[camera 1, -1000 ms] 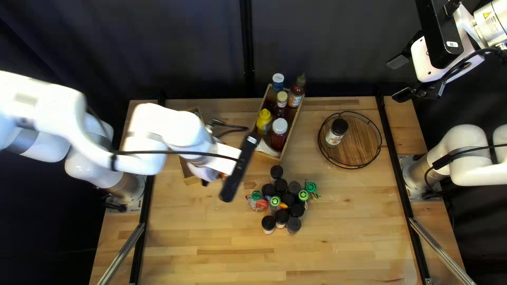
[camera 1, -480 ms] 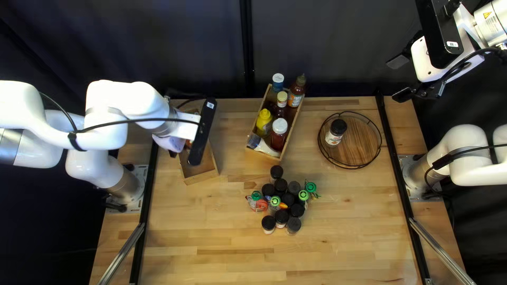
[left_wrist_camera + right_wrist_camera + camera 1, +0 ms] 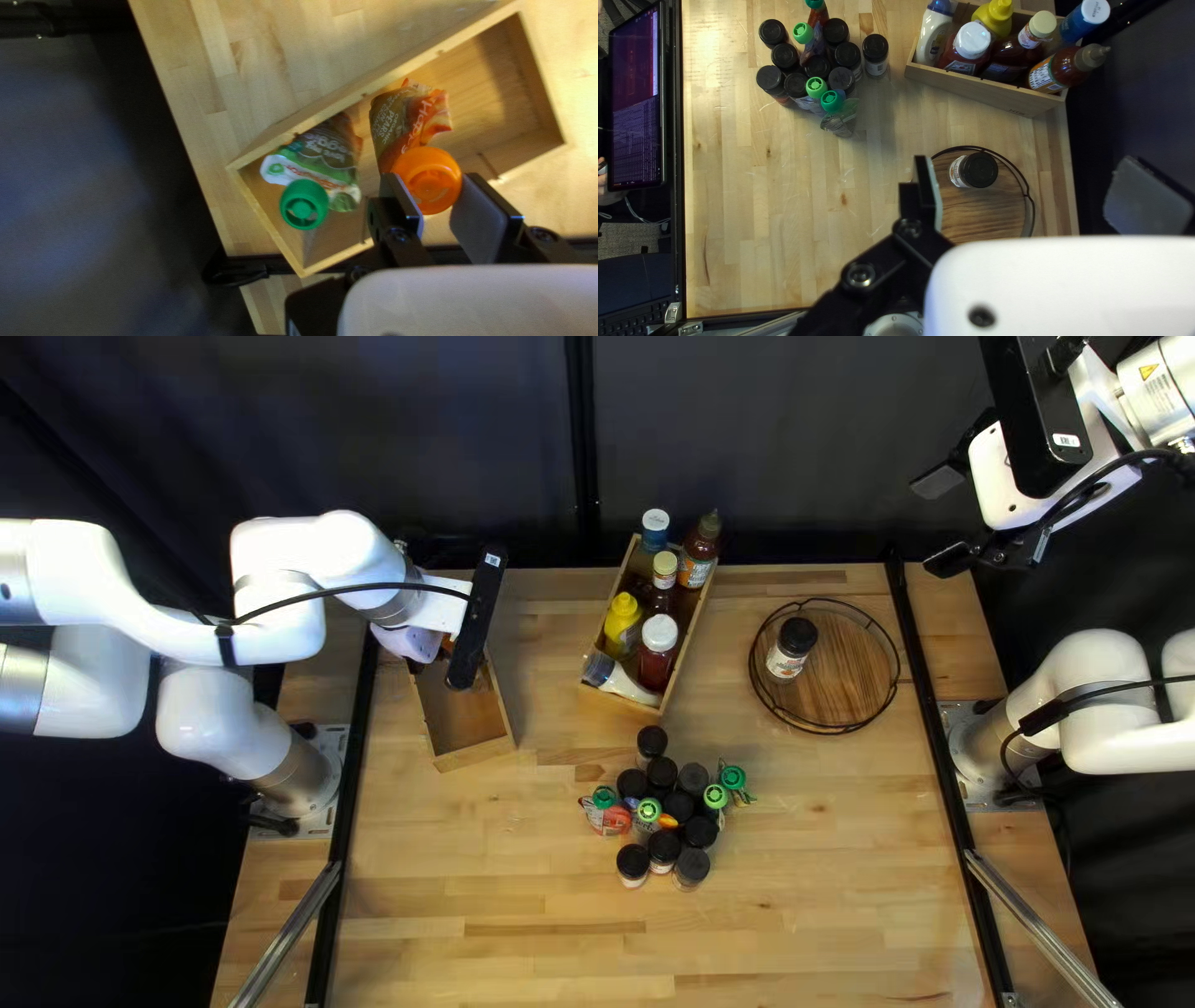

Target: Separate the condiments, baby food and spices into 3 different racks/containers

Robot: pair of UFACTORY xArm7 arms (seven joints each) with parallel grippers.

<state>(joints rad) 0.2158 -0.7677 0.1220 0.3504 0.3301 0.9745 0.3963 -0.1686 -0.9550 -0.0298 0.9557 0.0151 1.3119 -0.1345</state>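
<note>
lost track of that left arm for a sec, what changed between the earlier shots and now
My left gripper swung leftward in the top left view, then slightly toward the far edge, over the left box. It holds an orange-capped pouch. Right gripper, condiment box, round tray and its jar stayed put.

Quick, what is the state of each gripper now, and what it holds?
Left gripper: closed on the orange-capped baby food pouch.
Right gripper: open, holding nothing.
</note>
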